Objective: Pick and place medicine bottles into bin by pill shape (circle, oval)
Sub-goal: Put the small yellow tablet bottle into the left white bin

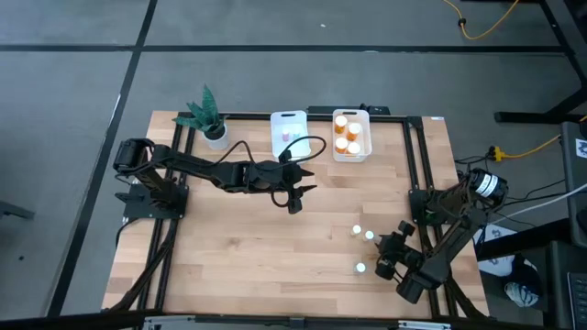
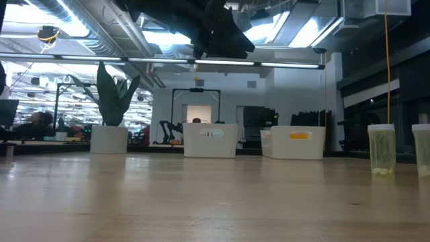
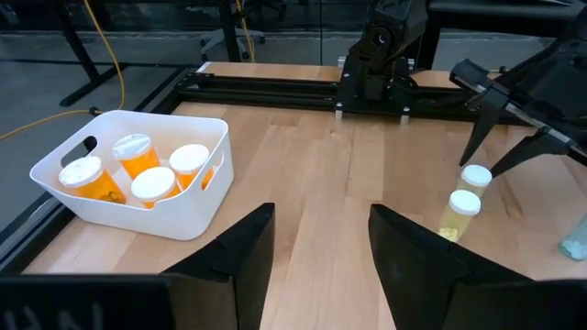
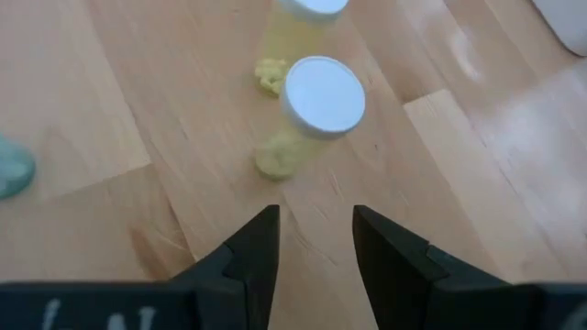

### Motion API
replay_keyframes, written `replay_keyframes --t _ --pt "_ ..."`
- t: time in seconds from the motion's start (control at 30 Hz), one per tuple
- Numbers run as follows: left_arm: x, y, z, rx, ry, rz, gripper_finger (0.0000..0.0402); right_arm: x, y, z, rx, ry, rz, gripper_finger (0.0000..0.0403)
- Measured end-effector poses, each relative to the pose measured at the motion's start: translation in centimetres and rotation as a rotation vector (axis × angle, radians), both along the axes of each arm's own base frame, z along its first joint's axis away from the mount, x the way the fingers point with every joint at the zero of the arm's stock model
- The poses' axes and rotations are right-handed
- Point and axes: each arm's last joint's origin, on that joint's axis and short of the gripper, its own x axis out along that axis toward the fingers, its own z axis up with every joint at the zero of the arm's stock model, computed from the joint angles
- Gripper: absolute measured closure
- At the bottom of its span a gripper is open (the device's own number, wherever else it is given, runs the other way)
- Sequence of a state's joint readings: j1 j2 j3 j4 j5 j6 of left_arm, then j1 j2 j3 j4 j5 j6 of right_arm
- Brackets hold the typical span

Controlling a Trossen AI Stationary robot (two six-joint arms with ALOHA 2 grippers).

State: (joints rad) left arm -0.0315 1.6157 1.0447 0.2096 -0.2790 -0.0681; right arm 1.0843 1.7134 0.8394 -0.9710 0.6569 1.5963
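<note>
Table (image 1: 248,247): pale wood. At its far edge, bin (image 1: 351,137) holding four orange bottles (image 1: 346,133), and just beside it, toward the plant (image 1: 206,115), a second white bin (image 1: 289,133).

Left gripper (image 1: 293,194): near the second bin, fingers apart, empty.

Right gripper (image 1: 390,257): fingers apart, empty, near three pale bottles (image 1: 364,236) standing well apart from the bins.

Step, by judgement: paused by the pale bottles. Next calls for straddling the nearest bottle (image 4: 312,115) and closing.
</note>
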Motion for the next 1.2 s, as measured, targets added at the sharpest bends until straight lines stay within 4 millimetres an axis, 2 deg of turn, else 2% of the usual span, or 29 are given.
replay_keyframes --t 0.47,0.57,0.7,0.83,0.93,1.03,1.2 --pt "0.0 0.0 0.0 0.000 0.000 0.000 0.0233 0.0 -0.1 0.5 0.001 -0.025 0.016 0.0343" --pt "0.0 0.0 0.0 0.000 0.000 0.000 0.0233 -0.5 -0.9 1.8 -0.017 0.008 0.009 0.0365" --pt "0.0 0.0 0.0 0.000 0.000 0.000 0.0233 -1.6 -2.9 4.7 -0.021 0.032 -0.045 0.0395" --pt "0.0 0.0 0.0 0.000 0.000 0.000 0.0233 -2.4 -4.4 7.2 0.063 -0.026 -0.093 0.0393" --pt "0.0 0.0 0.0 0.000 0.000 0.000 0.0233 -3.2 -5.2 8.1 0.175 -0.075 -0.068 0.0395" --pt "0.0 0.0 0.0 0.000 0.000 0.000 0.0233 -4.2 -6.1 7.2 0.301 -0.128 -0.035 0.0399" --pt "0.0 0.0 0.0 0.000 0.000 0.000 0.0233 -5.2 -7.2 3.4 0.482 -0.187 0.066 0.0397"
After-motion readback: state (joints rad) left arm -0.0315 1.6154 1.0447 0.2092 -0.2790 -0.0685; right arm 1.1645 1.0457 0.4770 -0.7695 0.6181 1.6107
